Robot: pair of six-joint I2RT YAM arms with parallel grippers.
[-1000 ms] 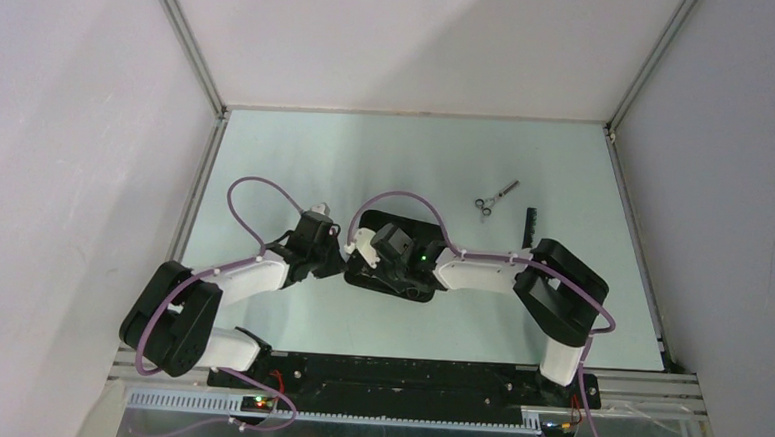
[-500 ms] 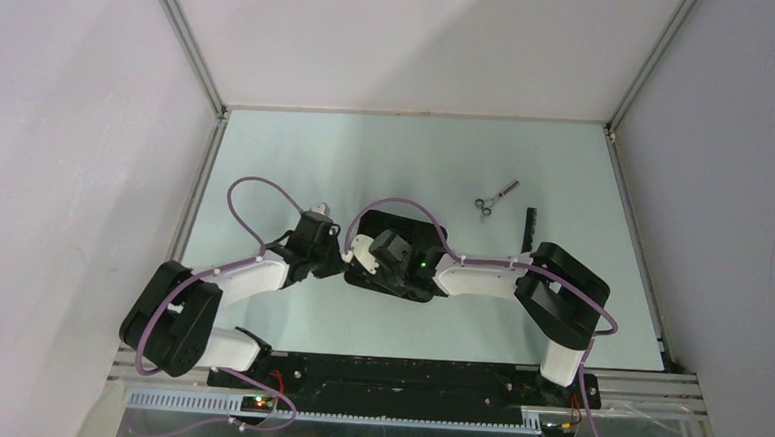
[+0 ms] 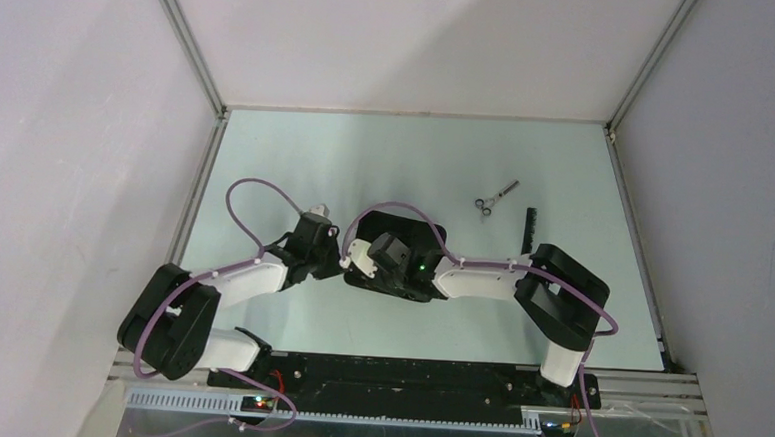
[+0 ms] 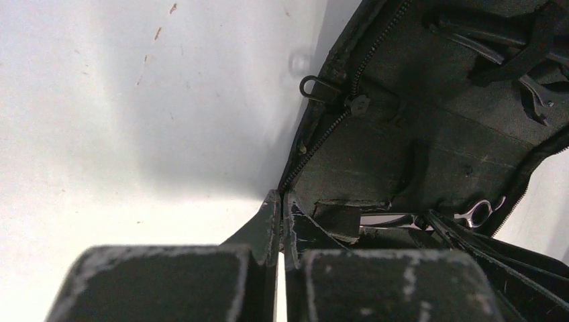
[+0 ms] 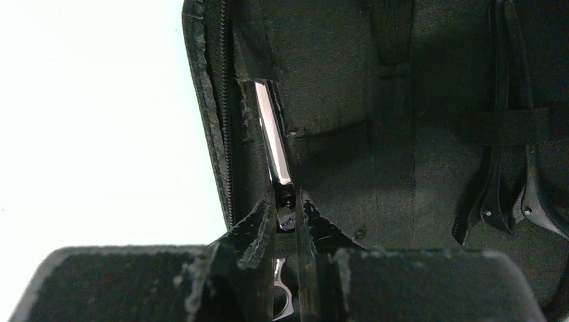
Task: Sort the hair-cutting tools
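The right gripper [image 5: 286,213] is pinching scissors [image 5: 273,137], pointing the blade into a slot [image 5: 253,67] of the case [image 5: 335,80]. The left gripper [image 4: 282,225], pressed together, is seemingly clamping the case's edge to steady it.

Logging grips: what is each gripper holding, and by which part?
Right gripper pinches scissors at the pivot; left gripper clamps the case by its zip edge.

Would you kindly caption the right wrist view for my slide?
Right claw grips scissors, blade tip tucked under fabric in the open case.
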